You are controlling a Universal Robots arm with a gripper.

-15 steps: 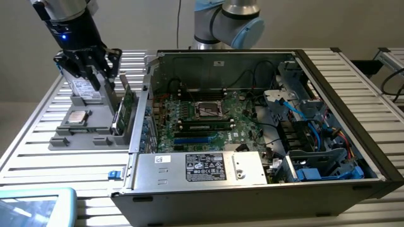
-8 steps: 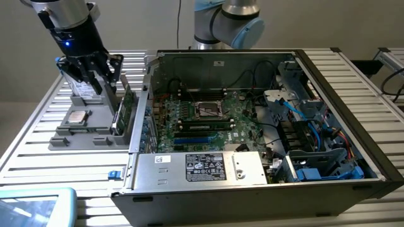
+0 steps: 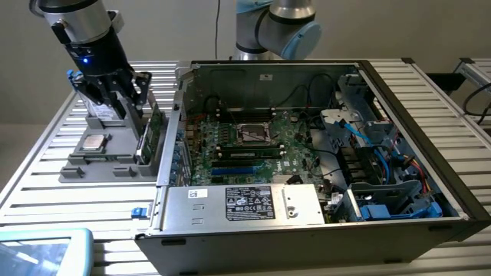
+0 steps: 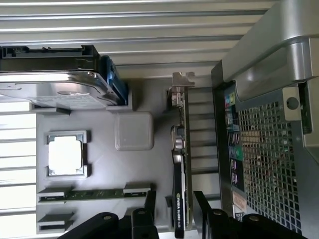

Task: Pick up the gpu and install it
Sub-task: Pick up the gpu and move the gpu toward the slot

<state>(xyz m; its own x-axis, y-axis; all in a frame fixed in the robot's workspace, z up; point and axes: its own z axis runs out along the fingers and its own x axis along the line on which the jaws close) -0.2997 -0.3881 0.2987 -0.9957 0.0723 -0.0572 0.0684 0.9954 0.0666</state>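
Jaws stand partly open, one finger on each side of the gpu, with a gap at both faces. Nothing is held. As the gripper, I hang over the end of the card that lies farthest from its bracket.

1. Computer case: lies open just beyond one finger, its perforated rear wall beside the card.
2. Grey tray: sits directly below me on the slatted table.
3. Gpu: stands on edge in the tray slot nearest the case and runs lengthwise between my fingers.
4. Silver drive, processor, memory stick: rest in the tray beyond my other finger, apart from the card.
5. Silver bracket: caps the card's far end.

Handling, as I judge it: the card is light, stiff and thin, but fragile where components stand proud. Take hold across the two flat faces near the upper edge. A grip nearer mid-length would limit tilting. Keep pads off the connector edge, and clamp moderately, since the smooth faces may slip.
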